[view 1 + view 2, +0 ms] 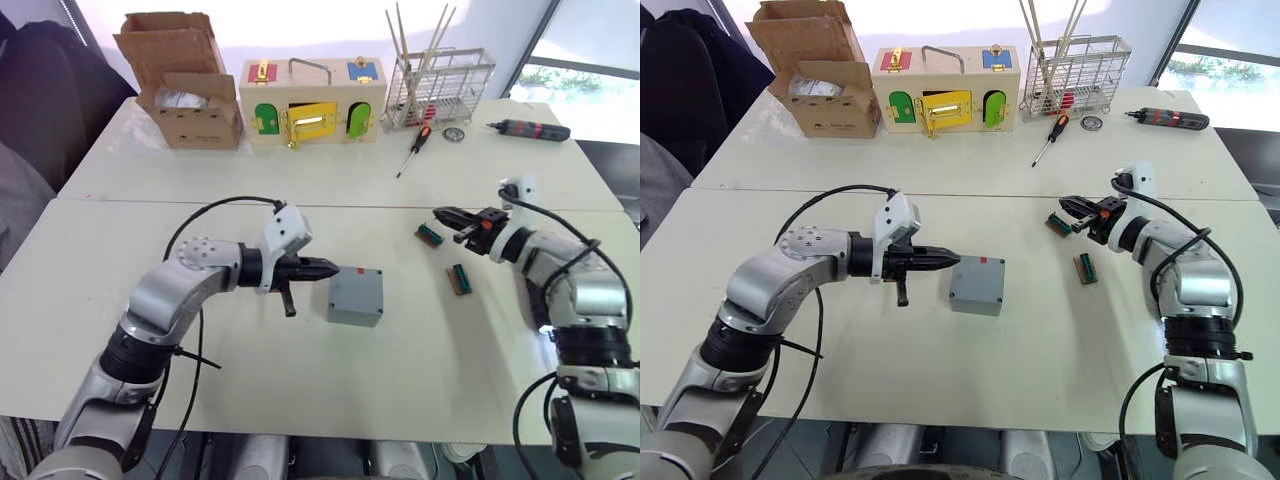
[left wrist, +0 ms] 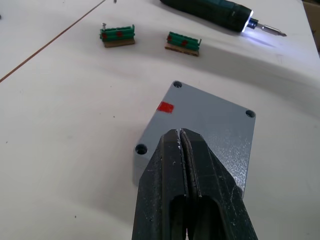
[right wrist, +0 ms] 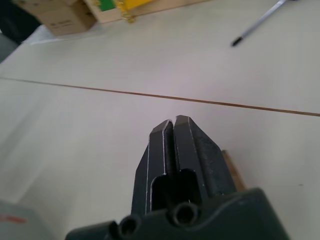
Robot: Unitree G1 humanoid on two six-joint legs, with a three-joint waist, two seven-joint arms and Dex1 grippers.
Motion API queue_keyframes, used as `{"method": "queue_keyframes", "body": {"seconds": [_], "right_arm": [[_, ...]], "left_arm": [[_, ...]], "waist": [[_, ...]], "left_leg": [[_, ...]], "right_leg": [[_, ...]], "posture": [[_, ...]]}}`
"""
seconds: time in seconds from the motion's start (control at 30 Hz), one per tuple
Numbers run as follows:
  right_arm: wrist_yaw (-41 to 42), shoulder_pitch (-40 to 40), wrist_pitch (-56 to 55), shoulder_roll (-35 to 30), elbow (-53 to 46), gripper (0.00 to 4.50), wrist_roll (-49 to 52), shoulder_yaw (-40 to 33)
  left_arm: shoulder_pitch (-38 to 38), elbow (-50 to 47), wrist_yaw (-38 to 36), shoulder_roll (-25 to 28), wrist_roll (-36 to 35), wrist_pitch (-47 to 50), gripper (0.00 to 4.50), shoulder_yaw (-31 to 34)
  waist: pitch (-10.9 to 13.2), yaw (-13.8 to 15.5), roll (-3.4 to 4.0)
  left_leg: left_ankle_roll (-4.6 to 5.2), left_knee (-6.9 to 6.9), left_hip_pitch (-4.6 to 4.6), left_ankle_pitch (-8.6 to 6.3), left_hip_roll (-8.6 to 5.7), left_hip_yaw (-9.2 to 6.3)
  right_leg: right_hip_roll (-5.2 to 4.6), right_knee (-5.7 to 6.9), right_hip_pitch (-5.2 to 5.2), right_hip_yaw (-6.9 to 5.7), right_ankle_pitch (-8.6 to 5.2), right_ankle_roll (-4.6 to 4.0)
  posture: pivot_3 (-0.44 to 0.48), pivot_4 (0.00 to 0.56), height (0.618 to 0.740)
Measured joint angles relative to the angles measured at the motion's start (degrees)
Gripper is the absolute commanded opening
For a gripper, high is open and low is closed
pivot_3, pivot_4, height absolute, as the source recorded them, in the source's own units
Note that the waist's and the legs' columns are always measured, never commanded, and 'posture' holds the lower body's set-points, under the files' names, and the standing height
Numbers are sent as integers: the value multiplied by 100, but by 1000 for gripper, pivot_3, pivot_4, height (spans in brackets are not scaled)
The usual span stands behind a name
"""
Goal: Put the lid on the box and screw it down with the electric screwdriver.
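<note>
Grey plastic lid (image 2: pixel 200 135) sat on the box (image 1: pixel 355 297) mid-worktop (image 1: pixel 300 380), corner holes visible, red mark near one edge. Left hand (image 1: pixel 322 268), fingers pressed together and empty, hovered at its edge; right hand (image 1: pixel 452 217) likewise closed, empty. Risk: a nudge could shift the unscrewed lid.

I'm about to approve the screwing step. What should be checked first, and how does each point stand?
1. Lid seated on the box: ok, it looks flush.
2. Screws in the corner holes: cannot tell.
3. Electric screwdriver in a gripper: not ok, it lies on the table with its light on.
4. Left gripper free: ok, shut on nothing, by the box.
5. Right gripper free: ok, shut and empty.
</note>
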Motion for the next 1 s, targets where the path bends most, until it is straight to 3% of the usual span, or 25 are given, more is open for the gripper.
{"method": "queue_keyframes", "body": {"seconds": [0.13, 0.27, 0.43, 1.0], "right_arm": [[269, 689, 839, -186, -1688, 11, 809, 31], [45, 1131, 1272, -6, -2670, 11, 1163, 248], [-227, 1176, 1381, 238, -2872, 11, 1262, 514], [-295, 1223, 1430, 75, -2872, 11, 1250, 643]], "left_arm": [[129, -304, -309, 562, -135, 24, 0, 27], [338, -664, -561, 987, -271, 36, 0, 25], [332, -702, -581, 971, -255, 47, 0, -29], [318, -653, -371, 803, -243, -28, 0, -142]], "waist": [[0, -5, 0], [0, 4, 0], [0, 31, 0], [0, 5, 0]], "left_leg": [[2, -2, -1, -1, 3, -4], [3, 2, 0, -2, 2, -4], [5, 6, 0, -3, -2, -4], [7, 5, 0, -4, -2, -4]], "right_leg": [[1, -2, 0, 0, 0, 0], [1, -2, 1, 4, 0, 0], [0, -2, 3, 6, 0, 0], [1, -2, 2, 5, 0, 0]], "posture": [[0, 150, 735], [0, 150, 735], [0, 150, 735], [0, 150, 735]]}}
